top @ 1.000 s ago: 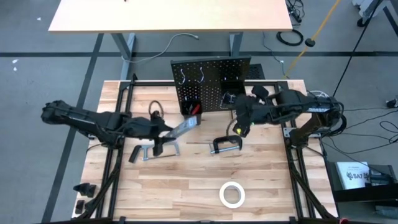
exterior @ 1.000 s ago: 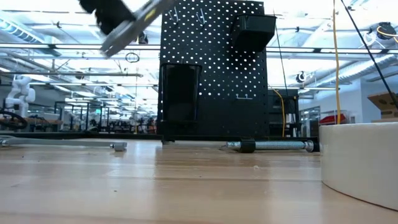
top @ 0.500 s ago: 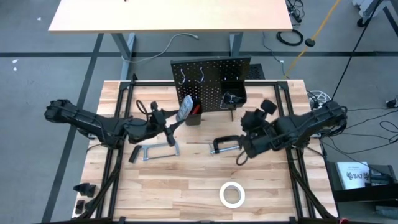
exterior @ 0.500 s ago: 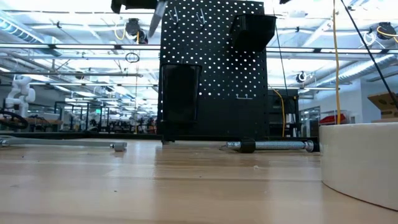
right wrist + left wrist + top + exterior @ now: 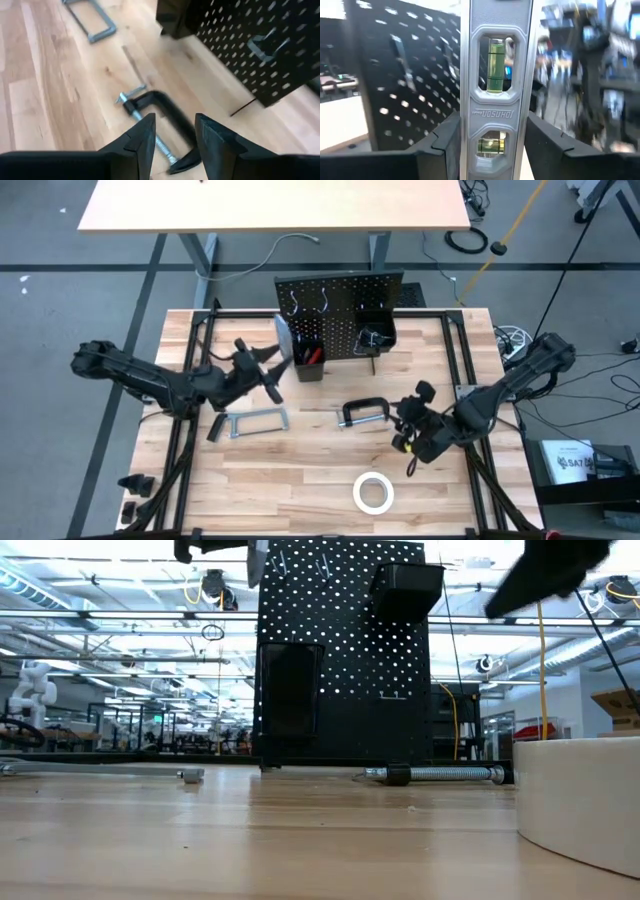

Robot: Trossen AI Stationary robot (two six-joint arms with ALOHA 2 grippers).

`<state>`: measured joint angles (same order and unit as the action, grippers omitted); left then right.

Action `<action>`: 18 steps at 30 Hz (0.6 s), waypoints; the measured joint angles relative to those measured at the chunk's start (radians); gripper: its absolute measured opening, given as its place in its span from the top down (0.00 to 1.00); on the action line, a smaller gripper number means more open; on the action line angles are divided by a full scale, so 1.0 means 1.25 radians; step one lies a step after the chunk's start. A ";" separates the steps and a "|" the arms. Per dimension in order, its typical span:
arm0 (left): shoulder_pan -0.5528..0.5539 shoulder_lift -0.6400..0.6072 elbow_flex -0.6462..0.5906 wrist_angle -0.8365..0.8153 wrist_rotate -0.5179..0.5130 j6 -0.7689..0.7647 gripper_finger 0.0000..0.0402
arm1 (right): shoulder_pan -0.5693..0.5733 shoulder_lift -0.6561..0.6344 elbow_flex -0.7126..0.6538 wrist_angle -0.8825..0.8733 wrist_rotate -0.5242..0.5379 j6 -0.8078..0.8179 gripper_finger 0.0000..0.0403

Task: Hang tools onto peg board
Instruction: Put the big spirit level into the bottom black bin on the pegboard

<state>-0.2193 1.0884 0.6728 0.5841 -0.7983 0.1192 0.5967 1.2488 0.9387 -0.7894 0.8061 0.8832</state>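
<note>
A: Starting with the biggest thing, where does the peg board (image 5: 340, 308) stand?

B: Upright at the far edge of the wooden counter (image 5: 300, 480), near the middle. Silver hooks (image 5: 310, 302) sit on its upper part.

A: And the left end effector (image 5: 272, 365)?

B: It is raised in front of the board's left side, its fingers (image 5: 445, 140) clamped on the silver level (image 5: 495, 90). The level stands nearly upright between them, reaching toward the hooks. In the low view its tip (image 5: 257, 558) shows by the board's top left corner.

A: The right end effector (image 5: 410, 442)?

B: It hangs above the counter's right half, well apart from the board. Its fingers (image 5: 145, 137) are parted and nothing sits between them. The black C-clamp (image 5: 364, 412) lies on the counter just below and ahead of it, untouched.

A: What about the bins?

B: The left bin (image 5: 308, 362) holds something red, probably a red handle; I cannot tell more. The right bin (image 5: 375, 338) holds small metal pieces too small to name.

A: What else lies on the counter?

B: The grey hacksaw (image 5: 250, 422) lies flat left of the clamp, below the left arm. The white tape roll (image 5: 374, 493) lies near the front edge, well apart from both.
</note>
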 joint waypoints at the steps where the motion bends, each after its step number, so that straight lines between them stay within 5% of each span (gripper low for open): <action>1: 0.009 0.004 -0.013 0.050 -0.002 -0.004 0.59 | 0.002 0.000 -0.026 0.029 0.000 0.003 0.67; 7: 0.050 0.079 -0.088 0.267 0.004 -0.045 0.59 | -0.016 0.000 -0.101 0.061 -0.048 0.029 0.67; 18: 0.083 0.217 -0.079 0.366 -0.007 -0.038 0.59 | -0.017 -0.011 -0.101 0.065 -0.058 -0.004 0.67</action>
<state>-0.1156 1.3600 0.5743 1.0419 -0.8072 0.0716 0.5751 1.2345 0.8124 -0.7086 0.7332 0.8786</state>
